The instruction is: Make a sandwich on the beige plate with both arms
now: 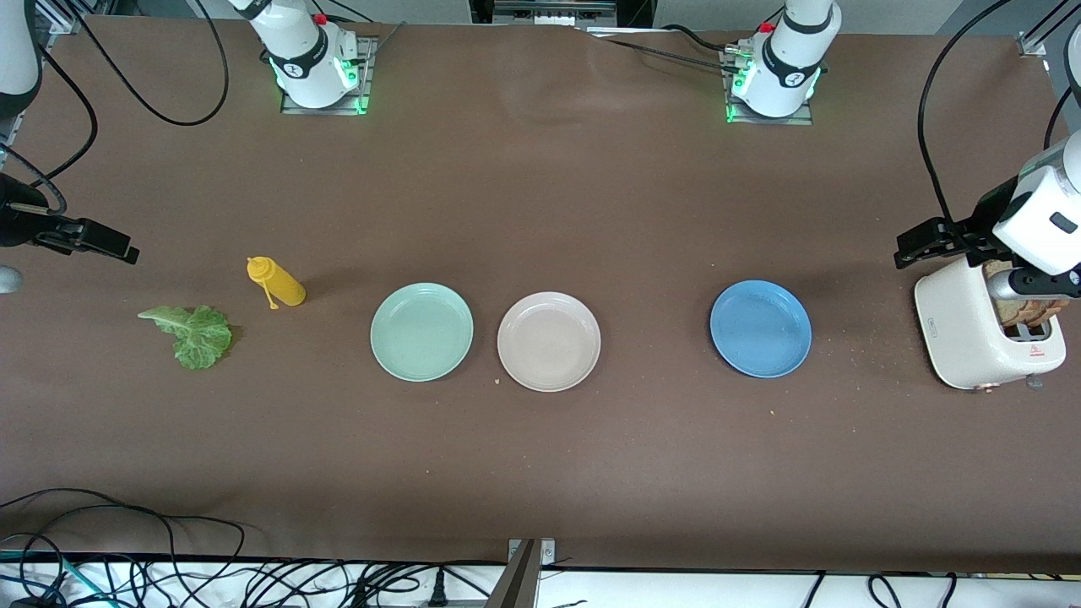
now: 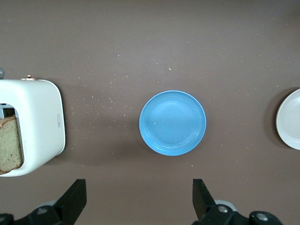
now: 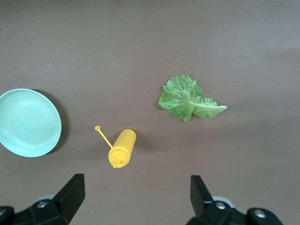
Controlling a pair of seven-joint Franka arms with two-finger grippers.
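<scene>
We see bare table (image 1: 540, 194) around the beige plate (image 1: 549, 341). The left gripper (image 2: 139, 197) and right gripper (image 3: 137, 194) hover, fingers apart, holding nothing.

Table cover (image 1: 540, 211) looks matte brown, kinda papery; plates like the beige plate (image 1: 549, 341) smooth plastic, toaster (image 1: 963, 325) glossy white.

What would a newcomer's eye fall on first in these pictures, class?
Three plates in a row mid-table: the mint-green plate, the beige plate and the blue plate. Toward the right arm's end lie a lettuce leaf and a yellow bottle; at the left arm's end, a white toaster holds bread.
</scene>
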